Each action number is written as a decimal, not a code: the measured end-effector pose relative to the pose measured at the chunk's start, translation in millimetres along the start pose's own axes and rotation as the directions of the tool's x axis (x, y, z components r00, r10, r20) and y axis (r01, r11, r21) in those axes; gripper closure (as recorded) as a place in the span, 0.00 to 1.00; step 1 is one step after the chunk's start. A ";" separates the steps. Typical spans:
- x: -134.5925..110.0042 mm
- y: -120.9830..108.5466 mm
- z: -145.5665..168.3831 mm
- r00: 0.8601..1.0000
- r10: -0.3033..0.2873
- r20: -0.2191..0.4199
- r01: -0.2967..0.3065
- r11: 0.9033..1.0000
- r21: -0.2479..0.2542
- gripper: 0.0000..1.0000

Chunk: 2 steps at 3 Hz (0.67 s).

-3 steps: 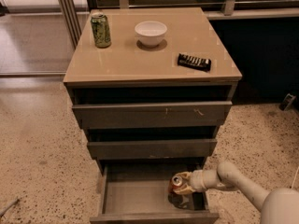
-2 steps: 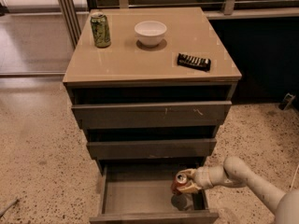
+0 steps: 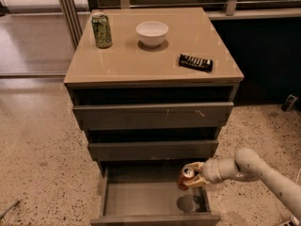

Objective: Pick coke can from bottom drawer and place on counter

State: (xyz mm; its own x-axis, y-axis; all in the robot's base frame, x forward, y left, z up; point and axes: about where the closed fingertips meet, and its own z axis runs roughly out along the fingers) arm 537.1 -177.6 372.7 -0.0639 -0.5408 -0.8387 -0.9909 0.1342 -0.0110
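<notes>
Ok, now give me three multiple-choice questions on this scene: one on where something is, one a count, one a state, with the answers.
1. Where is the coke can?
A. On the floor
B. Held in the gripper above the bottom drawer
C. In the top drawer

2. How many things stand on the counter?
A. One
B. Five
C. Three

3. The bottom drawer is:
A. Pulled open
B. Shut
C. Taken out of the cabinet

Answers:
1 B, the gripper is closed on the can, clear of the drawer's floor.
2 C, a green can, a white bowl and a black bar.
3 A, its grey inside shows.
</notes>
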 end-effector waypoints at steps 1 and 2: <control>-17.7 2.7 -10.4 1.000 0.003 -0.008 -0.004 1.000 -0.024 1.00; -56.3 5.3 -34.3 0.999 0.003 -0.044 -0.005 0.999 -0.040 1.00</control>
State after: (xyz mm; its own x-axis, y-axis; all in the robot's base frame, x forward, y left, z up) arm 531.4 -174.9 438.6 -0.0725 -0.5766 -0.8138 -0.9945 0.1038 0.0151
